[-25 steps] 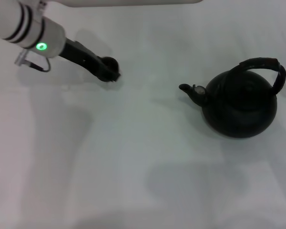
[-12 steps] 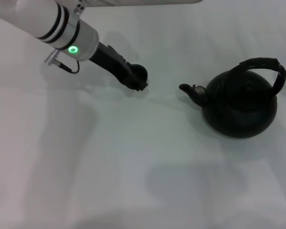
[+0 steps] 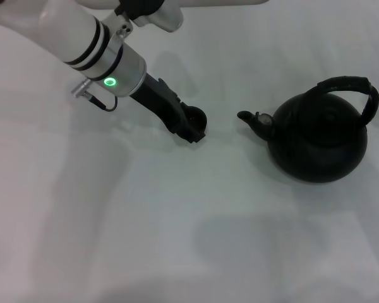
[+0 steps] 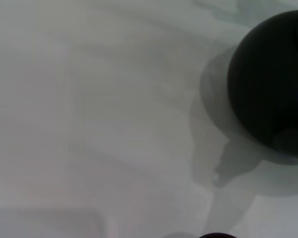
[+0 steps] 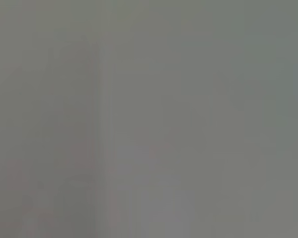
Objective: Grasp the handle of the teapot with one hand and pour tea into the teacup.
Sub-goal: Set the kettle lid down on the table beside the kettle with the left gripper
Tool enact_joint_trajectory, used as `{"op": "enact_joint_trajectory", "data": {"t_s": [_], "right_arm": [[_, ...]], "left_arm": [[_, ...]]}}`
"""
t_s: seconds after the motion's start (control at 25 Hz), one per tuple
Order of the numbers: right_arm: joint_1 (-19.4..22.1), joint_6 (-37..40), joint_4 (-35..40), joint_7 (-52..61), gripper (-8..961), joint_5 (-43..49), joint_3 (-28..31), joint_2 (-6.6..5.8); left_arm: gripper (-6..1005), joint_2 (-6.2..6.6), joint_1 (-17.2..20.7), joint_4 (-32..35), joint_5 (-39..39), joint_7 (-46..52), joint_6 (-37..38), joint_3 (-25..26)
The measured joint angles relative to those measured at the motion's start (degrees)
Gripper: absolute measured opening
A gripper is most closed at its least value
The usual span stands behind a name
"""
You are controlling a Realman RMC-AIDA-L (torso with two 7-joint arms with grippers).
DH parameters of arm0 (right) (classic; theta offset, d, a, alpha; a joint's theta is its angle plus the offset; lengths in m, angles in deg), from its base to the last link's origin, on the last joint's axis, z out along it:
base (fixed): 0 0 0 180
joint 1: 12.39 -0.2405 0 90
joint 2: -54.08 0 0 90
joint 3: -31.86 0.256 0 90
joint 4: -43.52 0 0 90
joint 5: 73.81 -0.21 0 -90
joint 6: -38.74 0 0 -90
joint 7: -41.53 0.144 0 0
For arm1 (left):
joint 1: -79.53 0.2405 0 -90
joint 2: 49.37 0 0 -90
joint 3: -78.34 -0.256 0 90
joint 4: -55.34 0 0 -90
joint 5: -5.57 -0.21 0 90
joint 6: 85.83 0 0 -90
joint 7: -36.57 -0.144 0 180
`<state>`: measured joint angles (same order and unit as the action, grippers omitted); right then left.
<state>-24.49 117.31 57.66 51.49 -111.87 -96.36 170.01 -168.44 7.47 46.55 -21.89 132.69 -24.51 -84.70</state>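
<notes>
The teapot (image 3: 318, 136) stands on the right of the table (image 3: 177, 240), its handle (image 3: 347, 88) arched over the top with open room above and behind it. The left gripper (image 3: 192, 126), with the teacup (image 3: 196, 117) at its tip, sits near the spout, with a narrow gap between them. The near side of the table offers wide passage.
</notes>
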Motion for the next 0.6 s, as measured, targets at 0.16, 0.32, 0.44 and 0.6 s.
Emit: {"op": "enact_joint_trajectory", "data": {"t_s": [0.16, 0.32, 0.44, 0.6], "right_arm": [[0.05, 0.0, 0.01, 0.01, 769, 0.0, -0.22, 0.0], [0.06, 0.0, 0.01, 0.03, 768, 0.0, -0.38, 0.0], [0.06, 0.01, 0.01, 0.04, 768, 0.0, -0.37, 0.0], [0.06, 0.0, 0.01, 0.05, 769, 0.0, -0.38, 0.0]], "left_arm": [[699, 0.0, 0.14, 0.68, -0.37, 0.0, -0.05, 0.0], [699, 0.0, 0.38, 1.09, -0.93, -0.02, -0.2, 0.01], [699, -0.05, 0.48, 1.61, -1.97, 0.18, -0.92, 0.0], [700, -0.05, 0.5, 1.83, -2.51, 0.57, -1.44, 0.0]]}}
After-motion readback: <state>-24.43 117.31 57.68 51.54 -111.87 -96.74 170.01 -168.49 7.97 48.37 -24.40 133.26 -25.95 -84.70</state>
